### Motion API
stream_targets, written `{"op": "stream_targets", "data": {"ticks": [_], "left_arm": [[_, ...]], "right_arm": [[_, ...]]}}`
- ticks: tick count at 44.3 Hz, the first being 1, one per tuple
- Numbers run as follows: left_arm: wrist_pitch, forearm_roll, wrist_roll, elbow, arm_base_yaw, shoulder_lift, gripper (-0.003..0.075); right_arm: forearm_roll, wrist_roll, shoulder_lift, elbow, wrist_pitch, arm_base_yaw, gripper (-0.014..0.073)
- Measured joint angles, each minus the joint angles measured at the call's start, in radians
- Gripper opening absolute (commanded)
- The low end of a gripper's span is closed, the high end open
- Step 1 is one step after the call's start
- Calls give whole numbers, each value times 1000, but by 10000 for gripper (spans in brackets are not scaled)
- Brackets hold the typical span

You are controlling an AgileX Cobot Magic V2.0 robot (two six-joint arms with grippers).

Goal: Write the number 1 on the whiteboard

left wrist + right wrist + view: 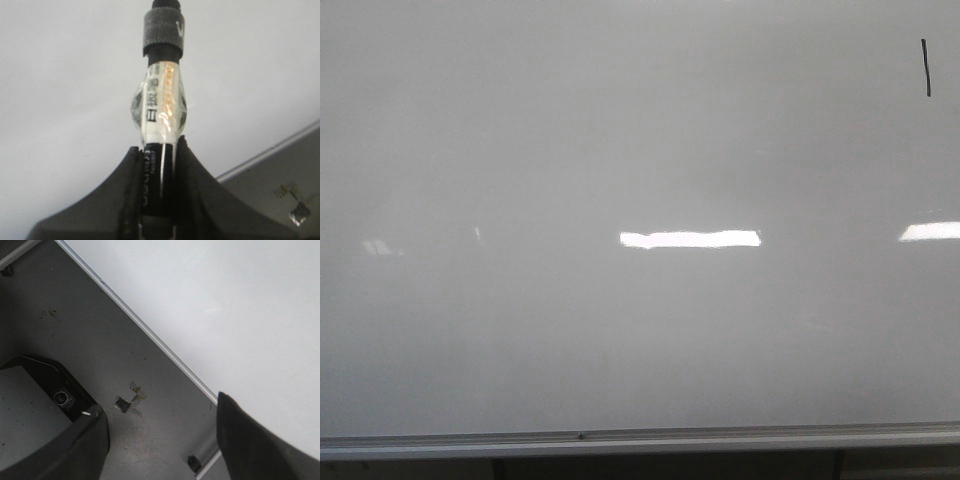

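The whiteboard [620,150] fills the front view, pale grey and glossy, with a silver strip [640,438] along its bottom edge. The number 1 [926,68] is a short black near-vertical stroke at the board's far upper right. No gripper shows in the front view. My left gripper [159,150] is shut on a black marker [160,120] that points at the board [60,75]; tape and a grey band wrap the marker's barrel. My right gripper [160,412] is open and empty, over the grey floor by the board's lower edge [150,335]. The stroke shows in neither wrist view.
Bright rectangular light reflections [690,239] lie across the board. Below the board is grey floor with scraps of tape [131,399]. A dark device base [55,385] and a board leg with a small foot [192,462] stand on the floor.
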Motion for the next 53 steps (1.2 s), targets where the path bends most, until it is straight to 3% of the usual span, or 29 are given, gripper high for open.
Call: {"op": "stream_targets", "data": {"ticks": [6, 11, 20, 37, 47, 53], "left_arm": [[-176, -140, -2, 116, 133, 33, 12], [-301, -238, -4, 155, 172, 95, 11], [-483, -272, -4, 159, 163, 238, 12], [-920, -216, -4, 161, 30, 448, 12], [-1008, -207, -4, 161, 14, 532, 18], [-1009, -205, -4, 161, 14, 546, 109]], "right_arm": [[0, 2, 0, 0, -4, 0, 496], [0, 2, 0, 0, -5, 0, 496], [0, 2, 0, 0, -13, -2, 496], [0, 2, 0, 0, -27, -2, 496], [0, 2, 0, 0, -28, -2, 496], [0, 4, 0, 0, -28, -2, 496]]}}
